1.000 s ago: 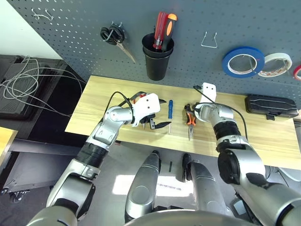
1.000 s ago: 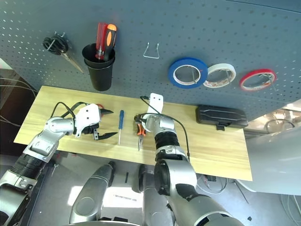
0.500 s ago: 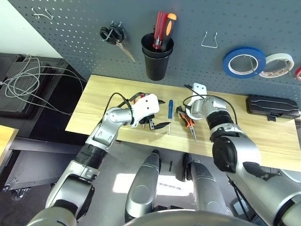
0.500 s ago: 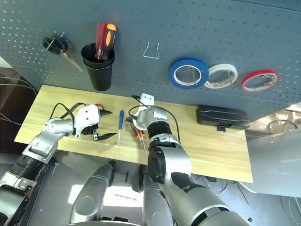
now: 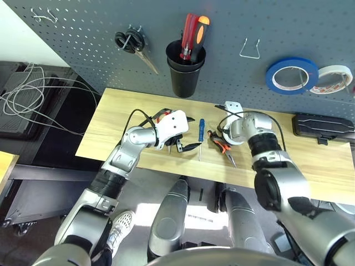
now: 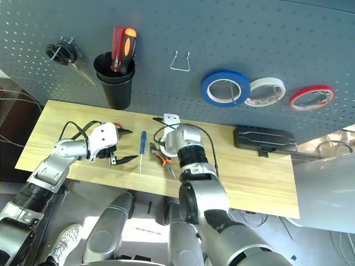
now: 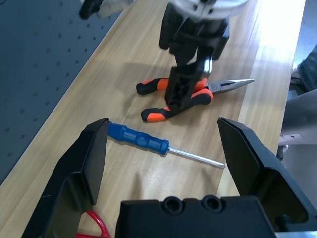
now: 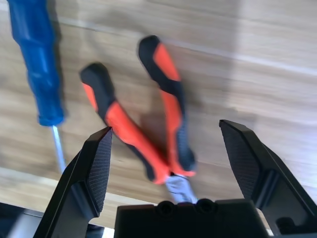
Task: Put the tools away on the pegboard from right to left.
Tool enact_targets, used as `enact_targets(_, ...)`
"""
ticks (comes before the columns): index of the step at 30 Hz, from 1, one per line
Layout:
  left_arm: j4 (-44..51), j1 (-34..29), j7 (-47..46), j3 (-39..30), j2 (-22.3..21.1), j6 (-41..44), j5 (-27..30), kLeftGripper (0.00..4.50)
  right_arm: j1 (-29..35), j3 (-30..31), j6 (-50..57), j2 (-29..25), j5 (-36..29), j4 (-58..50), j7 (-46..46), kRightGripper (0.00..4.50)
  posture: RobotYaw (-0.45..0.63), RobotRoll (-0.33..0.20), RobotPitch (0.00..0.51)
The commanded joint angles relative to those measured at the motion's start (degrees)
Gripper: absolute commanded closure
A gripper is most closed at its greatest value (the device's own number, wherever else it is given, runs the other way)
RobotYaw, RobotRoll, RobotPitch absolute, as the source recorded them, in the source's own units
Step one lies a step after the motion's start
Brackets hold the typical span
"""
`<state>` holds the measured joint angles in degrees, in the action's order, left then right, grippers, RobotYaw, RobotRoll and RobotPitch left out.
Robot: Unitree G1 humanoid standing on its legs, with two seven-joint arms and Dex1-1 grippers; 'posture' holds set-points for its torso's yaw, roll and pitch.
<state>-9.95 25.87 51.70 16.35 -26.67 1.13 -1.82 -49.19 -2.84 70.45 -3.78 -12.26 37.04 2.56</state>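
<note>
Below the pegboard, the right tool hangs wide over the needle-nose pliers, needing to descend and clamp.

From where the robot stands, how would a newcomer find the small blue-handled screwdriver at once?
Look at the wooden table below the pegboard. Near the middle of its front part, the small blue-handled screwdriver lies flat between the left gripper and the orange-and-black pliers. It is the one slim, straight tool there, with a blue handle and a thin bare shaft.
</note>
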Motion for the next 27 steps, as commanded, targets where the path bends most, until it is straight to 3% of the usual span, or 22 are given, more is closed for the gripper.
enact_targets(1,0.2,-1.2,0.1,0.4,0.2,0.4,0.0,0.0,1.5,3.2,0.2,-0.7,1.4,-0.1,-3.6,0.05,0.23,0.0,0.34)
enact_targets(27,-0.5,-1.1,-1.0,0.2,0.2,0.6,-0.1,0.0,2.2,6.5,-6.9,0.8,7.7,6.9,-8.2,0.05,0.25,0.0,0.332)
